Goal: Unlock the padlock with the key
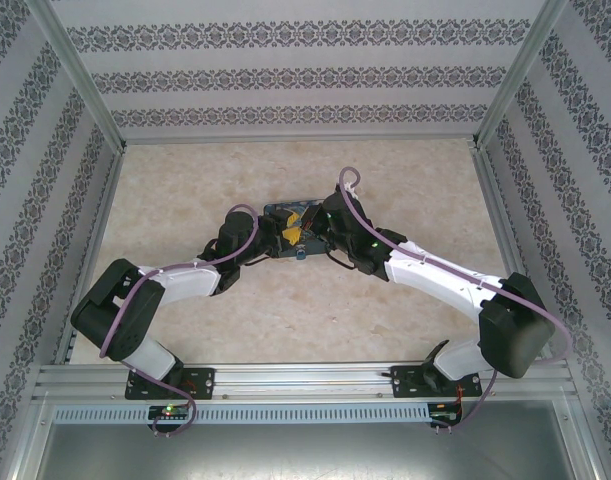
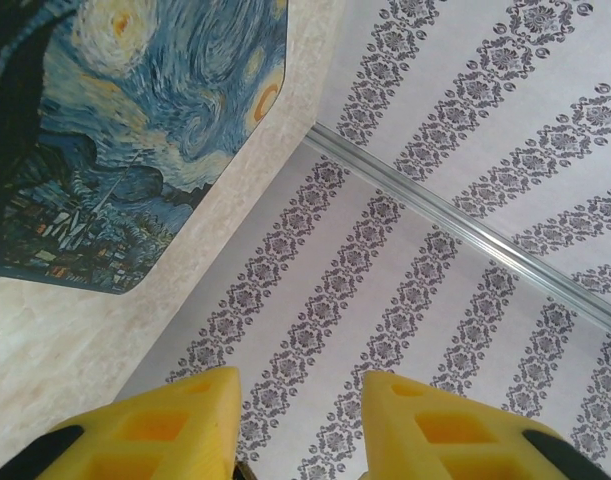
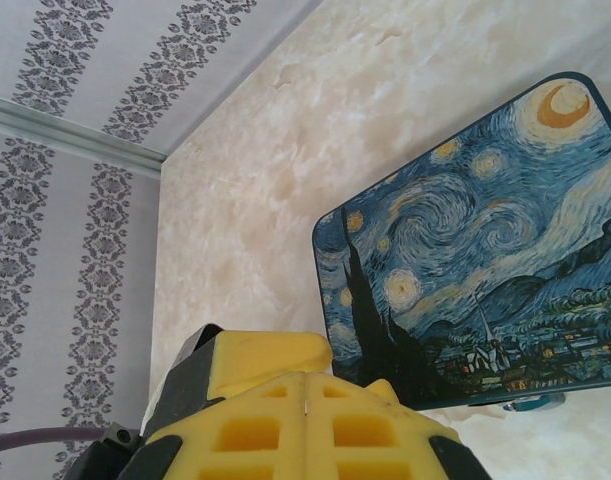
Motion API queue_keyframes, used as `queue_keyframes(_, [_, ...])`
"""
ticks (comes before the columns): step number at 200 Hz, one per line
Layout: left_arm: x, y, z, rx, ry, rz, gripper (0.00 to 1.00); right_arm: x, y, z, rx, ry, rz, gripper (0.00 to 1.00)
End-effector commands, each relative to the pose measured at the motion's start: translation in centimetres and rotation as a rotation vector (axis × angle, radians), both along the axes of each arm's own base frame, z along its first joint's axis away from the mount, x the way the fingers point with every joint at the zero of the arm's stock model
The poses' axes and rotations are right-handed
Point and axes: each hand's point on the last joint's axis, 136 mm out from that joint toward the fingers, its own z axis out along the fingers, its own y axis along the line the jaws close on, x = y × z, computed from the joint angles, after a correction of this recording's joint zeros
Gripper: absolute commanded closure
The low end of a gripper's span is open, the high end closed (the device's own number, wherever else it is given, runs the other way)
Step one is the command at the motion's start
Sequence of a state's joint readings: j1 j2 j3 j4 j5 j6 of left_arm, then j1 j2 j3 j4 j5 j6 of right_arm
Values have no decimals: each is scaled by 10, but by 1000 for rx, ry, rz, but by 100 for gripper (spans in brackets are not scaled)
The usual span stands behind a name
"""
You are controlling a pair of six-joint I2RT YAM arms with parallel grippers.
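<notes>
— What lies on the bench?

— A flat rectangular box painted with blue and yellow swirls [image 1: 285, 212] rests near the middle of the pale marbled bench [image 1: 405, 310]. Its long axis runs left to right. Both arms reach in to it, one at each end.

— And the hands?

— The left hand [image 2: 297, 388] has its yellow fingers [image 2: 155, 430] parted, with patterned wall [image 2: 435, 200] visible through the gap, so it holds nothing. The box lies ahead and to its left. The right hand [image 3: 305, 388] is pressed fully closed (whether a thin key is pinched in the seam, I cannot tell). The box lies ahead and to its right.

— Where is the key?

— Too small to make out. A small blue-green thing [image 3: 537, 403] pokes out at the box's edge and may be the padlock. It sits well below both hands, so neither arm looks clearly better placed.
</notes>
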State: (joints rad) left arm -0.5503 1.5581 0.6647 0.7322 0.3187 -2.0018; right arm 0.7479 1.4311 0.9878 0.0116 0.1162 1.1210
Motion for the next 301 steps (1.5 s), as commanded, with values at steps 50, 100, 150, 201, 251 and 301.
queue_keyframes(50, [-5,0,8,6,-23,3,73,3,-12,3,9,-16,-43,100])
queue_keyframes(100, [-5,1,8,14,-23,5,76,4,-14,1,5,-14,-53,100])
queue_keyframes(150, [-7,1,6,32,-21,-2,71,6,-16,0,12,-11,-66,100])
queue_keyframes(201, [-5,-2,8,36,-33,-13,69,9,-11,5,29,-15,-59,100])
queue_keyframes(251, [-5,-3,1,28,-29,-14,64,9,-9,16,42,-34,-49,100])
queue_keyframes(301, [-4,-9,4,17,-35,-32,58,10,0,24,50,-46,-37,100])
